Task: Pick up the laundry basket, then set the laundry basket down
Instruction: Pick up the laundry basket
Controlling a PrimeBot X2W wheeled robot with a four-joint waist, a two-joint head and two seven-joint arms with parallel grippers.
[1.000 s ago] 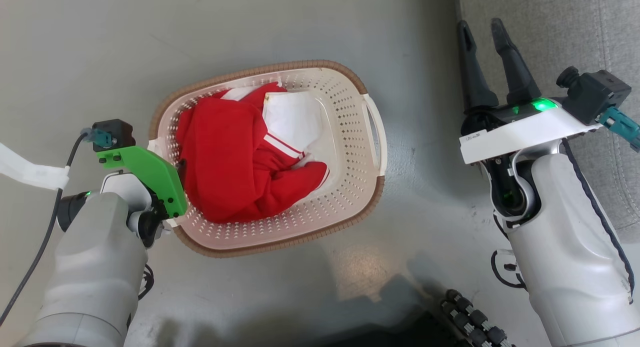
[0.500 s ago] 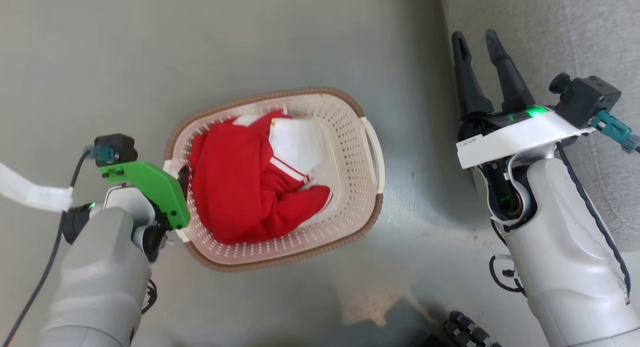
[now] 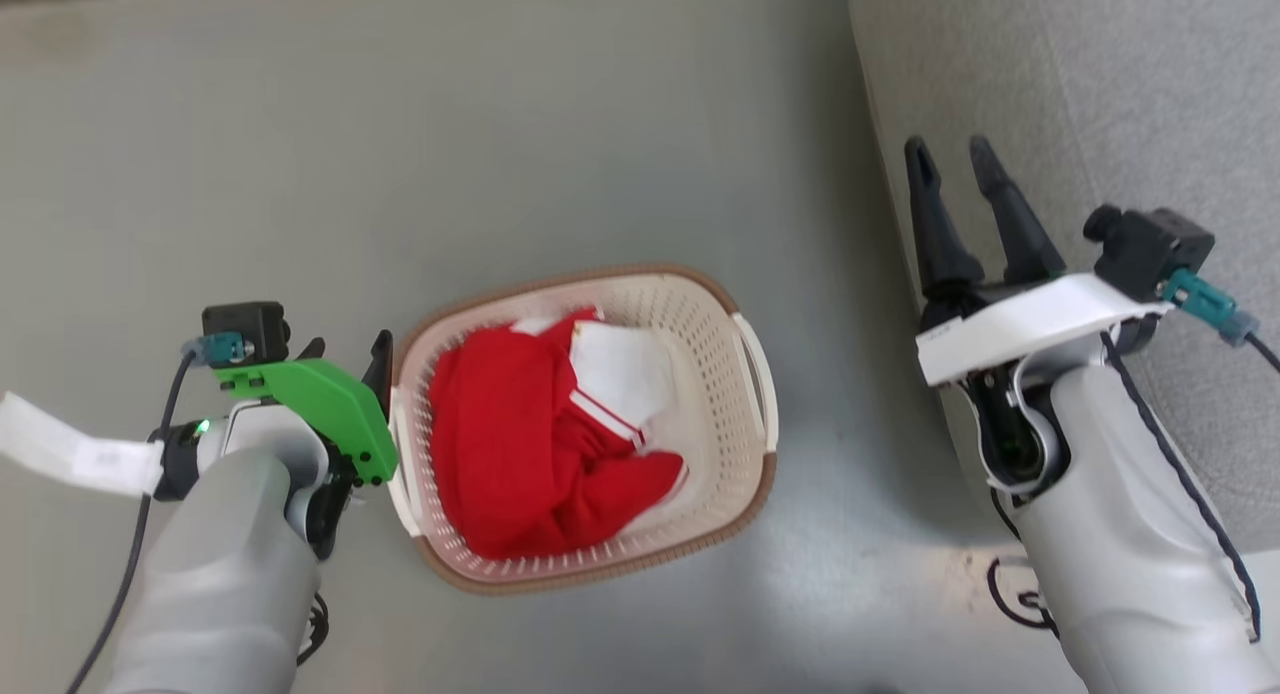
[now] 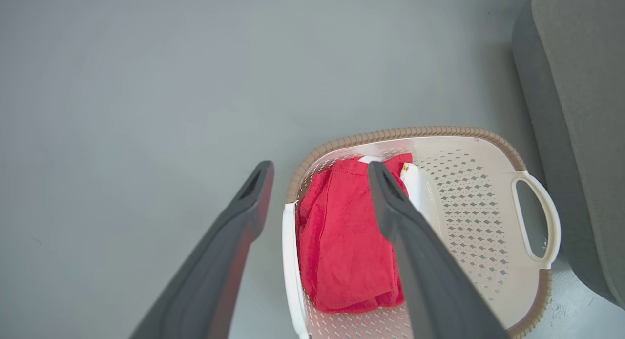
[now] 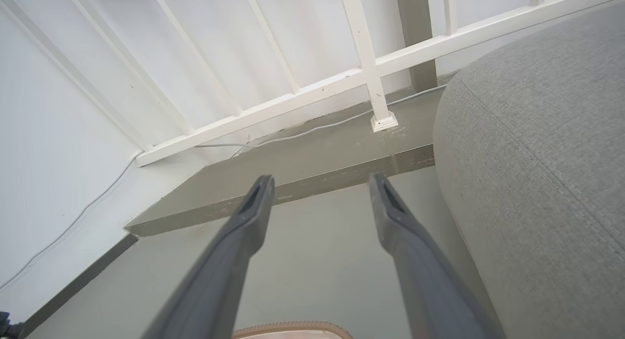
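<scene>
Open room first: bare grey floor takes the upper left and top centre of the head view. A grey upholstered seat takes the upper right, its curved edge running down the right side. In the R wrist view the seat bulks at right, a raised step crosses mid-frame, w/ a white railing and a thin white cable behind it.

The laundry basket sits on the floor just below centre of the head view. In the L wrist view its R handle lies near the seat's base at the right of frame. Inside, a crumpled red garment takes most of the room, w/ a white piece at its upper right. The perforated wall on the right side is bare.

My left end effector is at the basket's left edge, lower left of the head view, fingers spread apart, gripping nothing. In the L wrist view one finger hangs over bare floor and the other over the red garment. The white L handle shows btwn them lower in frame; can't tell if either finger touches it.

My right end effector is at the upper right of the head view, fingers apart and empty, over the seat's edge, well apart from the basket. A sliver of the basket's brown rim shows at the bottom edge of the R wrist view.
</scene>
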